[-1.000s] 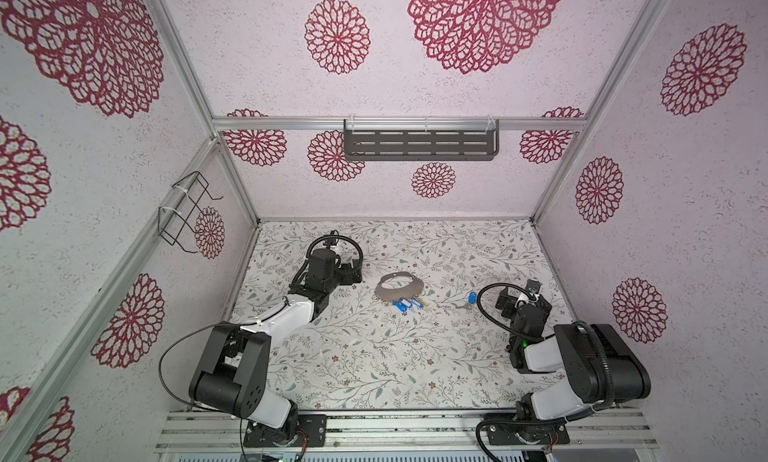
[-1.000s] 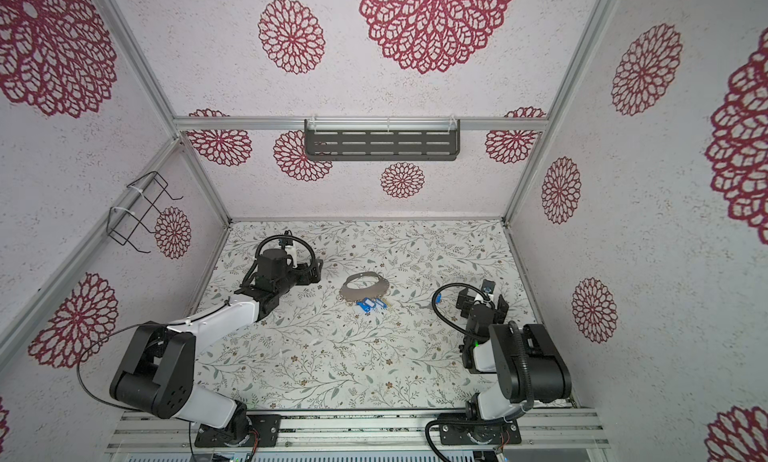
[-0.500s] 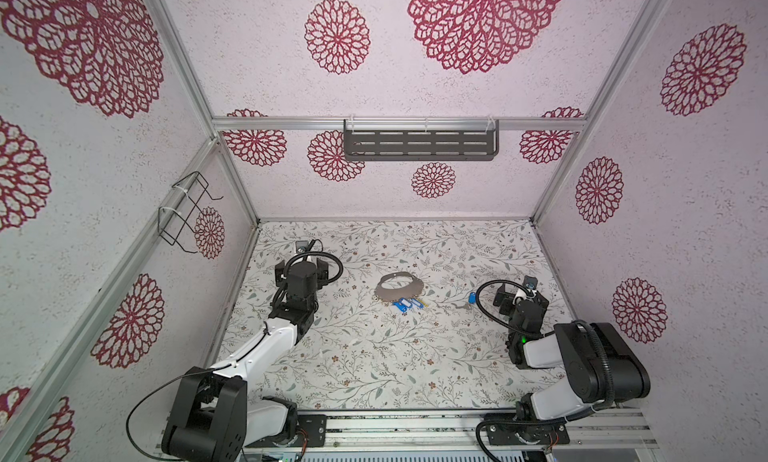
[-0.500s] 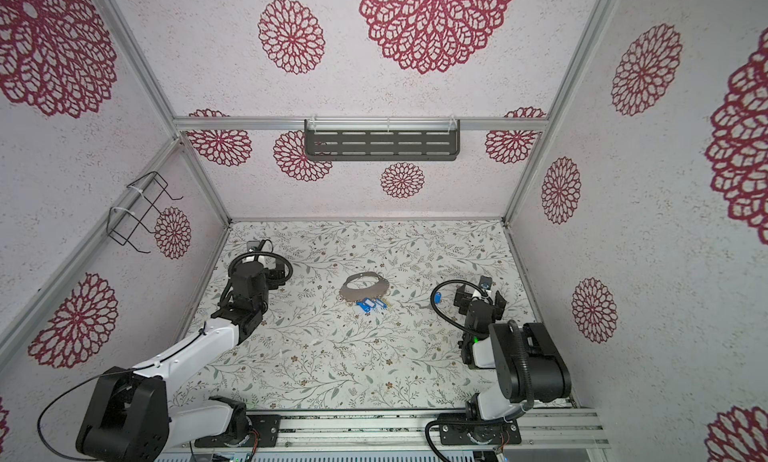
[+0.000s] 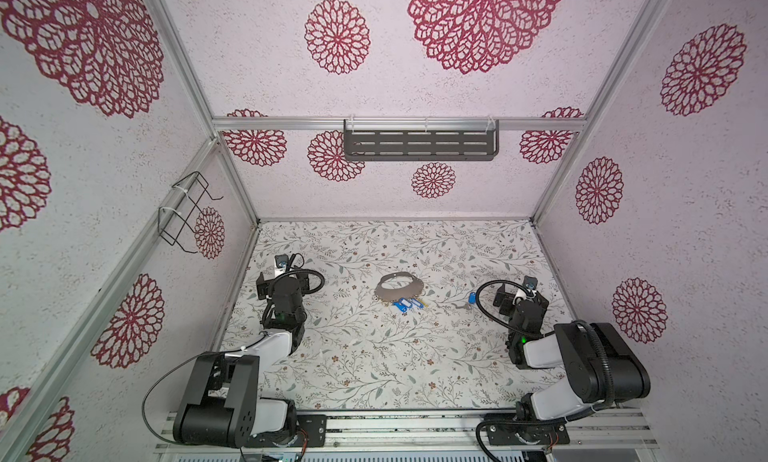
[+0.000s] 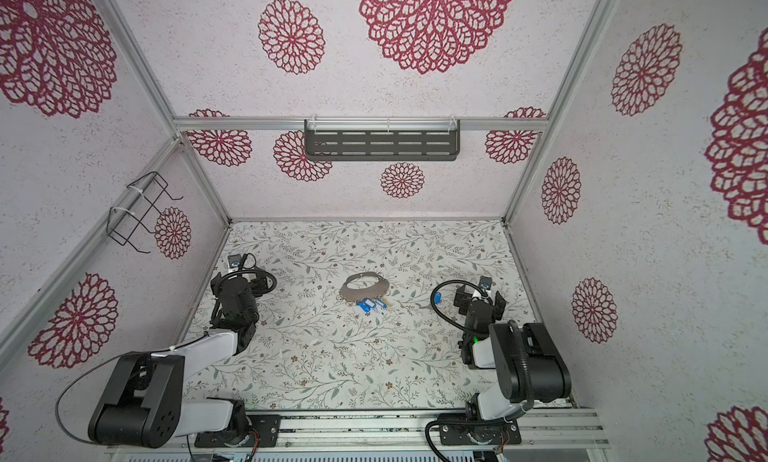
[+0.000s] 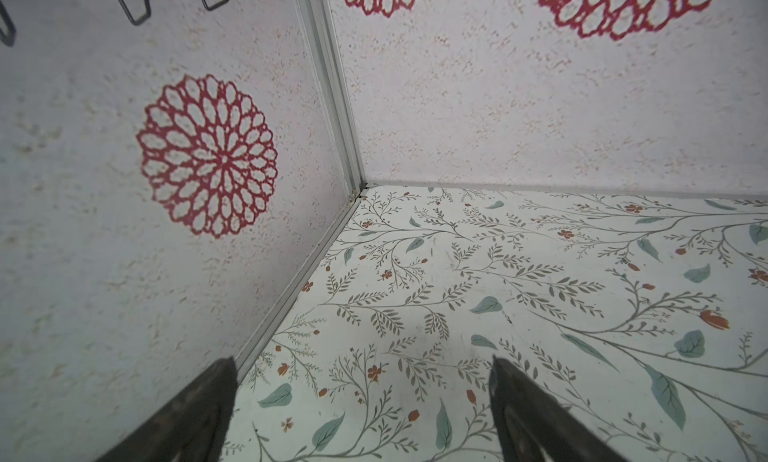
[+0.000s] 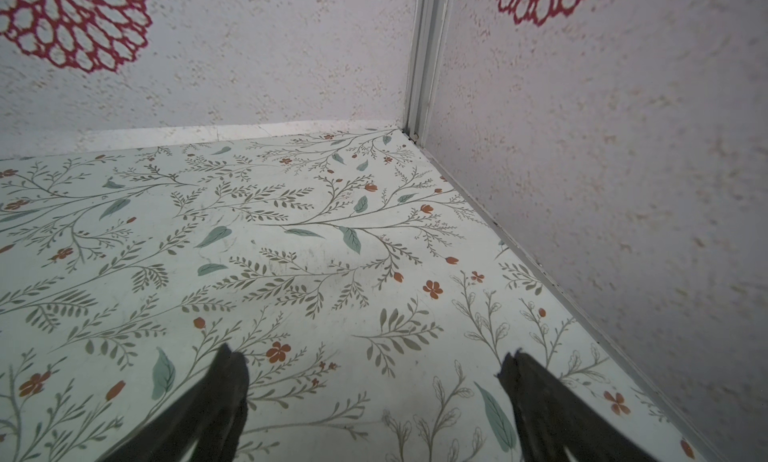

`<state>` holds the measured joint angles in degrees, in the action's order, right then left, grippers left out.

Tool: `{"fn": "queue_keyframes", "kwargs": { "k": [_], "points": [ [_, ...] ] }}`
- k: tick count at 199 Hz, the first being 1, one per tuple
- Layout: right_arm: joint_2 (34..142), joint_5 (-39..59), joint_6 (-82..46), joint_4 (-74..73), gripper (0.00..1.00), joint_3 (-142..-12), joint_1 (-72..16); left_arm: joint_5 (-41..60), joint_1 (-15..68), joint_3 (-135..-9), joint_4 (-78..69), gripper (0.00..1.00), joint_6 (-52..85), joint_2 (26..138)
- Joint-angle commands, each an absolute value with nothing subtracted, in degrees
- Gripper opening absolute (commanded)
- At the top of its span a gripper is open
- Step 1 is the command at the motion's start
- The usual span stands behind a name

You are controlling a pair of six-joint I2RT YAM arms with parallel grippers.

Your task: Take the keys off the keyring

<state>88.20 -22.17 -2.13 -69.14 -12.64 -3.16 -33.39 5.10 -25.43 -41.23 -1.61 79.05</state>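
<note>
Closest to me is the front of the flowery table (image 5: pixel 374 356). My left gripper (image 7: pixel 361 364) sits low by the left wall. Its jaws are wide apart, with only bare table between them. My right gripper (image 8: pixel 370 354) sits low by the right wall. Its jaws are wide apart too, and it holds nothing.

A bit further in, one loose key (image 5: pixel 470 299) with a blue tag lies flat on the table by itself. It is between the right gripper and the middle, and touches neither the gripper nor the keyring.

In the middle, a little bunch of keys (image 5: pixel 405 305) with blue tags lies at the near edge of the keyring (image 5: pixel 395 293), touching it. They are too small for me to tell if they are hooked on. The keyring lies flat, well apart from both grippers.

Far at the back, a dark shelf (image 5: pixel 419 144) hangs on the back wall. A wire rack (image 5: pixel 183 214) hangs on the left wall.
</note>
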Motion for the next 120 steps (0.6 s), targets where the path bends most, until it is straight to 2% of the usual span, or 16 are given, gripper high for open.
{"fn": "queue_keyframes", "kwargs": {
  "k": [1, 34, 49, 68, 120],
  "points": [
    [88.2, -21.8, -2.6, -70.9, 0.99, -13.7, -3.3, -31.3, 4.4, -26.6, -47.5, 0.97, -0.9, 79.2],
    [88.2, -21.8, -2.5, -70.8, 0.99, -13.8, -3.3, -33.5, 3.1, -25.4, -42.2, 0.97, 3.2, 79.3],
    [88.3, -21.8, -2.6, -70.8, 0.99, -13.8, -3.3, -30.4, 2.2, -22.2, -50.5, 0.97, 2.8, 83.4],
    [88.2, -21.8, -2.5, -70.9, 0.99, -13.8, -3.4, -31.5, 2.2, -19.7, -63.1, 0.97, 1.2, 88.6],
    [88.2, -21.7, -2.6, -70.8, 0.99, -13.8, -3.3, -25.3, -2.4, -23.1, -51.9, 0.97, 6.9, 87.6]
  ]
}}
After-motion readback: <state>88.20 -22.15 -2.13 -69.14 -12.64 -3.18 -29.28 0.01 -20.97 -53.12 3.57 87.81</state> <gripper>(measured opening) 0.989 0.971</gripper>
